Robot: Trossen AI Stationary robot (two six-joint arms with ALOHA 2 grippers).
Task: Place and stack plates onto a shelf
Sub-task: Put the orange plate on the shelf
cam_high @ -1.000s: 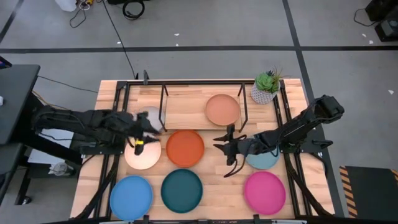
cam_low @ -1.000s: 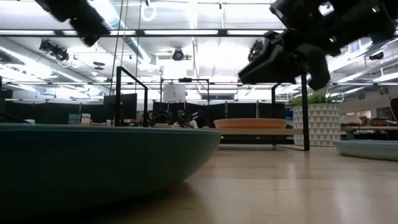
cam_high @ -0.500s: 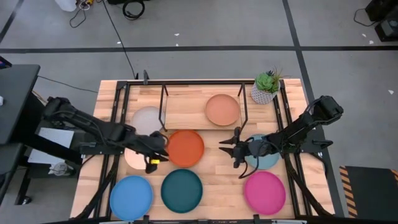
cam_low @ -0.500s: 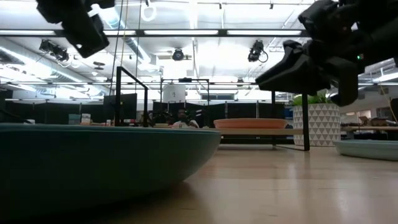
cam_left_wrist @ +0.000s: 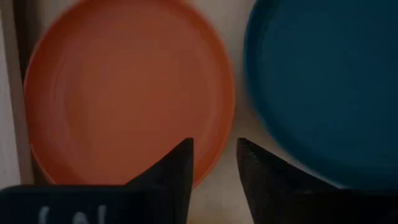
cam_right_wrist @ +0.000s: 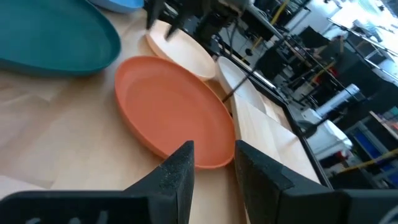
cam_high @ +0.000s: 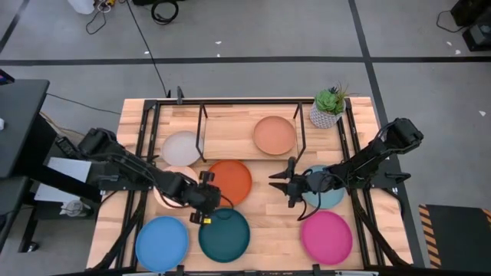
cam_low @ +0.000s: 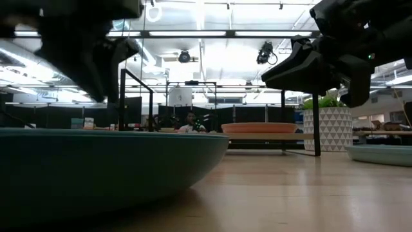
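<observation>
In the high view the black-rod shelf (cam_high: pixel 230 123) carries the peach plate (cam_high: pixel 275 134). The white plate (cam_high: pixel 182 146) lies at its left end. The orange plate (cam_high: pixel 230 182), dark teal plate (cam_high: pixel 224 234), blue plate (cam_high: pixel 162 241) and magenta plate (cam_high: pixel 326 236) rest flat on the table. The cream plate (cam_high: pixel 166 195) is mostly under my left arm, and the pale teal plate (cam_high: pixel 326 198) is under my right arm. My left gripper (cam_high: pixel 207 203) (cam_left_wrist: pixel 213 149) hovers open over the gap between the orange plate (cam_left_wrist: pixel 124 87) and the dark teal plate (cam_left_wrist: pixel 323 81). My right gripper (cam_high: pixel 285 186) (cam_right_wrist: pixel 213 149) is open, just right of the orange plate (cam_right_wrist: pixel 171 109).
A white pot with a green plant (cam_high: pixel 328 107) stands at the table's far right corner beside the shelf. Black rails (cam_high: pixel 142 153) run along the table's left and right sides. Bare wood (cam_high: pixel 272 222) shows between the dark teal and magenta plates.
My left gripper has swung from above the white and cream plates toward the near edge and rightward, ending low between the orange and dark teal plates. The white plate now shows uncovered. My right gripper shifted slightly right and toward the near edge, then held still.
</observation>
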